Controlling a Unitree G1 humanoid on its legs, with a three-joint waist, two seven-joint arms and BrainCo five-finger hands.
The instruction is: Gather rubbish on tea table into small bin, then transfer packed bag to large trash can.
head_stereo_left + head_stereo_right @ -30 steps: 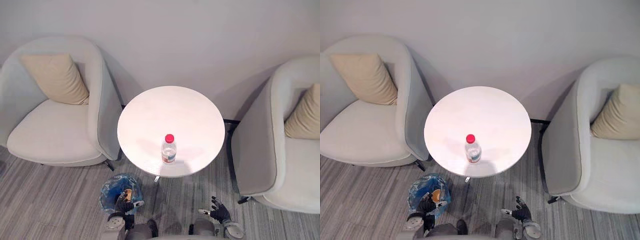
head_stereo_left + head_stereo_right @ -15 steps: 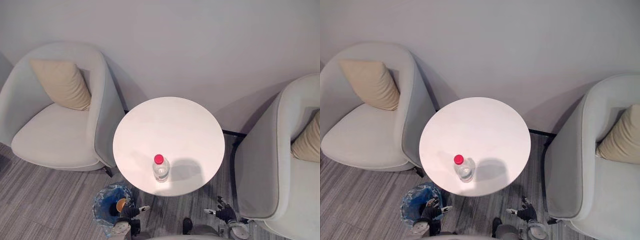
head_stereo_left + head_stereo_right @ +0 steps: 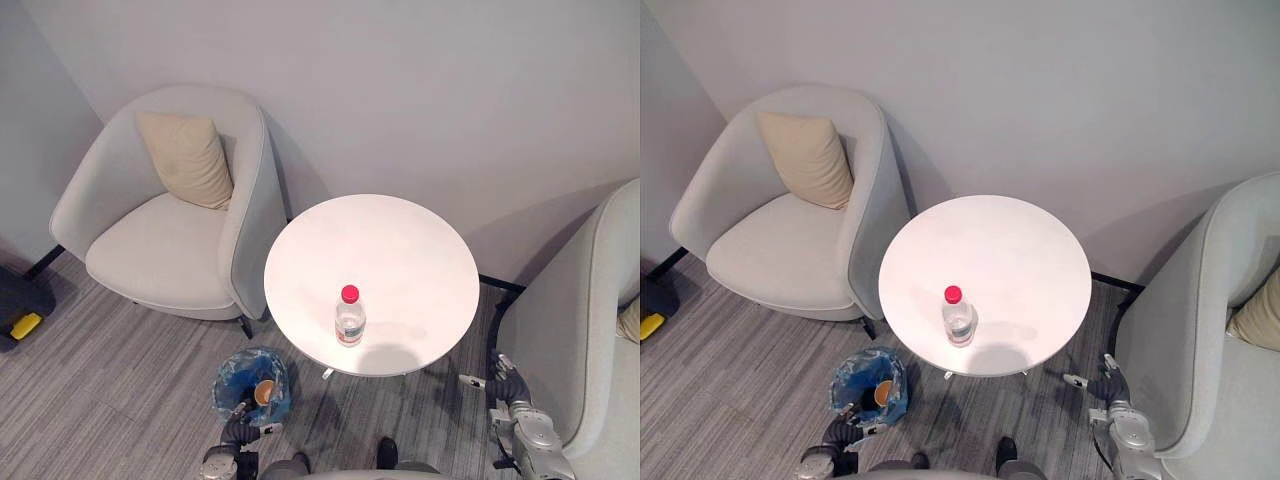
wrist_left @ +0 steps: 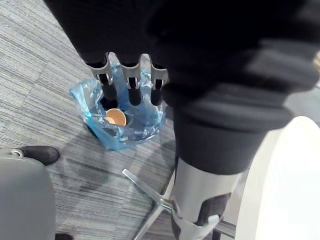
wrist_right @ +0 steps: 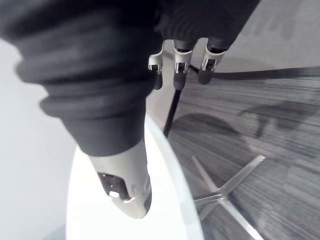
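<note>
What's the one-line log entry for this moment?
red-capped bottle: upright on tea table | small bin: on floor, paper cup inside | left hand: open, near bin | right hand: open, empty

Bottle upright on white table, cup in blue-lined bin beside

Even room light, bright on the white table before me; the bottle casts a faint shadow toward 3 o'clock, the armchair a soft one on the wall.
</note>
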